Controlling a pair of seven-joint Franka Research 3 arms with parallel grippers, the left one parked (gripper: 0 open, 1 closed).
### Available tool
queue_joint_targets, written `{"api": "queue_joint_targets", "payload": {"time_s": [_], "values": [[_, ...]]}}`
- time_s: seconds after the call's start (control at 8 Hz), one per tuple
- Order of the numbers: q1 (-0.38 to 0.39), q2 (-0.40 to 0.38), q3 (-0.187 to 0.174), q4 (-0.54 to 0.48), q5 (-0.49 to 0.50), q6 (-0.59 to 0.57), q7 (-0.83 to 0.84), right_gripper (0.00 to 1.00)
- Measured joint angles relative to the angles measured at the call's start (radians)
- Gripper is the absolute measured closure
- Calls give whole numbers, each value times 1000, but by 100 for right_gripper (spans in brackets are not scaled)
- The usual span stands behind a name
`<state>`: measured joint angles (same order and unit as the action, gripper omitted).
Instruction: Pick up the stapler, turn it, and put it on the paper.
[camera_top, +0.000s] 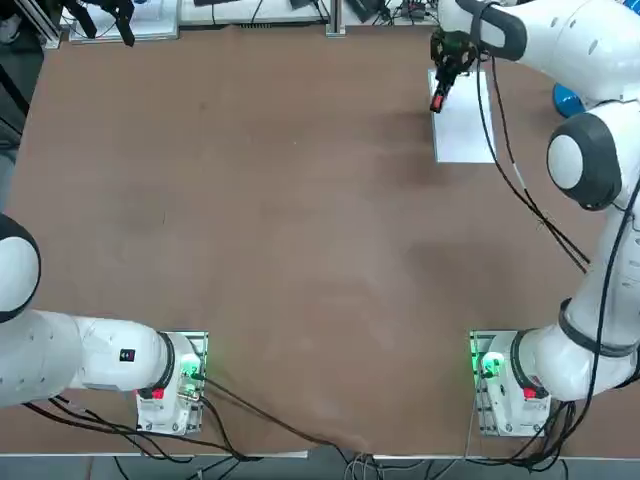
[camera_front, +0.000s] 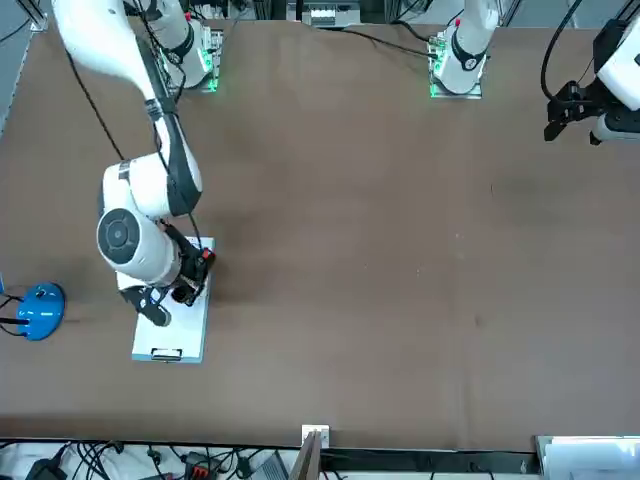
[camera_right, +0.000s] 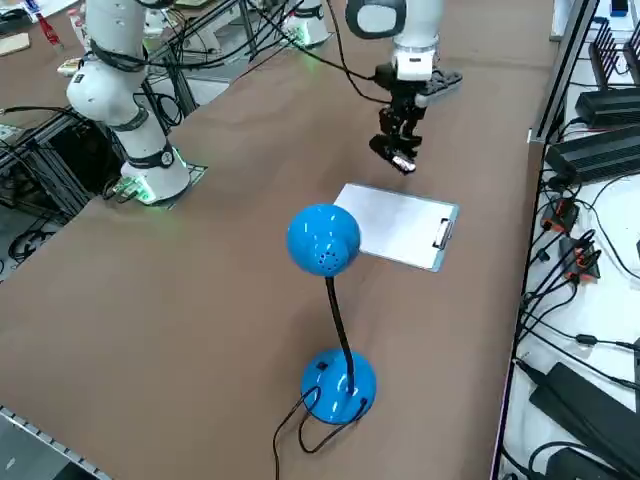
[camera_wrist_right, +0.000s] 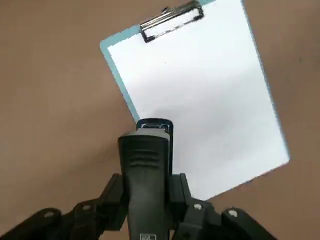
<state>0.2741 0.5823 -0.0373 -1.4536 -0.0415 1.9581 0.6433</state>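
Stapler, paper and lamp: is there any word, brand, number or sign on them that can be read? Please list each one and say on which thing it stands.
No text can be read.
stapler, held in the right gripper above the paper: a small pale mark near its gripped end, too small to read.
paper: blank white sheet under its metal clip.
blue lamp: no lettering visible.

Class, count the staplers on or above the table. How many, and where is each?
1. The stapler is clamped in the right gripper, held in the air over the left edge of the paper. No other shows; the arms may hide small things.
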Motion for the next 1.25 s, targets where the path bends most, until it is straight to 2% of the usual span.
{"api": "queue_joint_targets", "payload": {"time_s": [0.25,0.62,0.88,1.25], "values": [[-39,-18,-2,-46,0,43,-222,59],[-128,-70,-2,-242,37,286,-487,59],[-148,-86,-2,-313,39,340,-544,59],[-157,-87,-1,-361,54,444,-581,59]]}}
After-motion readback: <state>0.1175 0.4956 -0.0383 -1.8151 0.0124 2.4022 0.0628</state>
